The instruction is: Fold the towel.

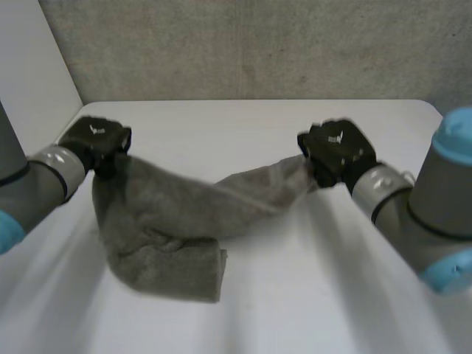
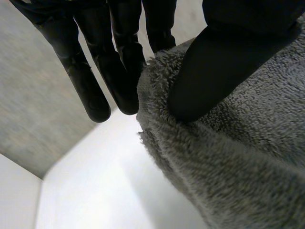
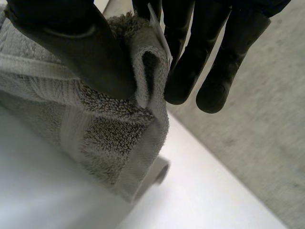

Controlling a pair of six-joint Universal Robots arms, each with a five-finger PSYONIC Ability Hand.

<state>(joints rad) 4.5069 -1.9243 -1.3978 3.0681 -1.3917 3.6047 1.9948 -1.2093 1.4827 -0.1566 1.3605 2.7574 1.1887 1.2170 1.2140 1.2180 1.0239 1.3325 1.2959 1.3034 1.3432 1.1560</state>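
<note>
Head view: a grey terry towel (image 1: 169,228) is strung between two black hands above a white table (image 1: 310,295); the left hand (image 1: 99,140), at the left, is closed on one upper corner, and the right hand (image 1: 335,151), at the right and well apart from it, is closed on another, bunched corner; between them the cloth sags, and its lower part lies heaped on the table near the left hand; each hand carries a small white mark on its back, too small to read; grey arms with light-blue caps come in from both near sides; a rough grey wall (image 1: 258,44) stands at the far edge.

Left wrist view: the thumb (image 2: 214,67) presses into the thick, fluffy pile at the towel's edge, pinching it against the straight, smooth black fingers (image 2: 119,71) behind the cloth.

Right wrist view: this hand's thumb (image 3: 81,52) clamps a folded corner against its fingers (image 3: 186,67); here the towel shows looped pile crossed by a flat woven band and a hemmed edge; a thin white tag (image 3: 158,33) stands at the corner, edge-on, so any print cannot be read.
</note>
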